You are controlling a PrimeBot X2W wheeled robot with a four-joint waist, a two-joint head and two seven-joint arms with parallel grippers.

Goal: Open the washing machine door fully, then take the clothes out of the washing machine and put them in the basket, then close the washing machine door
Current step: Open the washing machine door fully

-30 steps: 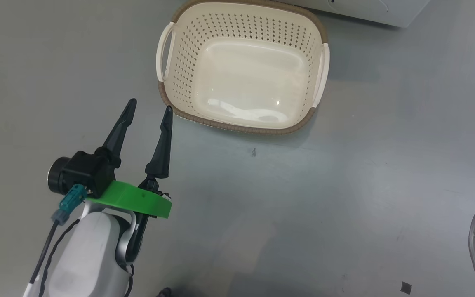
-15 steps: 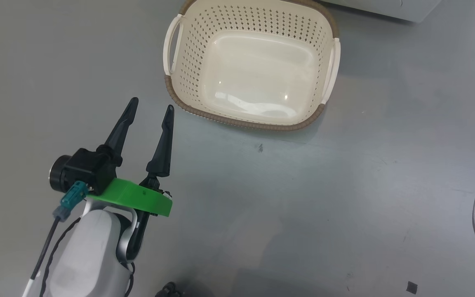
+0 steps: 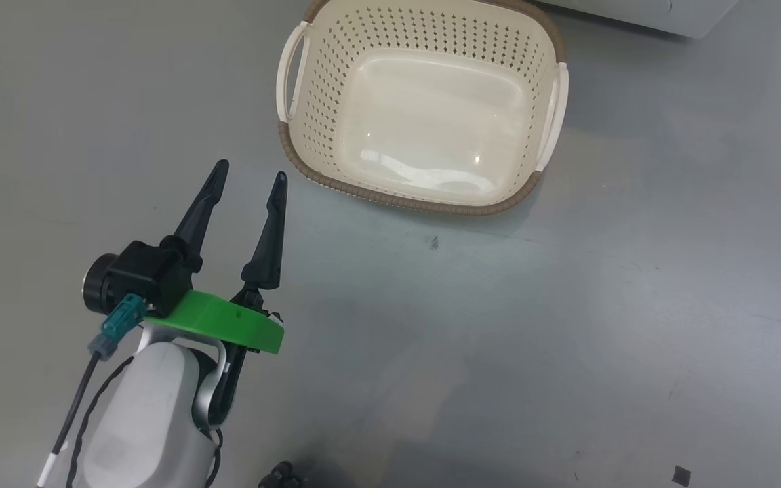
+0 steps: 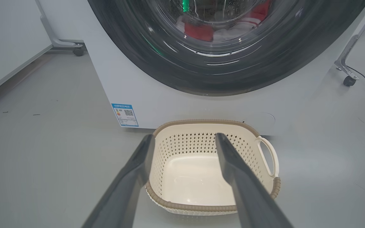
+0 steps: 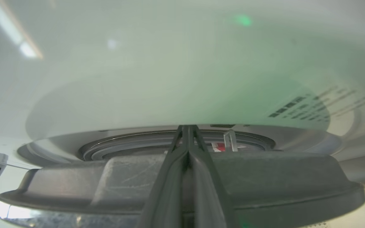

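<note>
Beside the basket [image 3: 424, 202] on the floor [image 3: 512, 339], the left hand [image 3: 250, 169] hangs released, the right hand [image 5: 187, 127] clenched tight.

Head view: high above the floor [image 3: 499, 339], aimed steeply down on the basket [image 3: 424, 203], with the left tool [image 3: 250, 171] at lower left.
Left wrist view: low, looking along that tool's prongs toward the nearby washing machine [image 4: 169, 101] and its door [image 4: 220, 72].
Right wrist view: tight against the washing machine behind the right tool [image 5: 187, 127], largely blurred.
Shared: head and left wrist views both take in the basket, the floor and the machine's foot.
</note>
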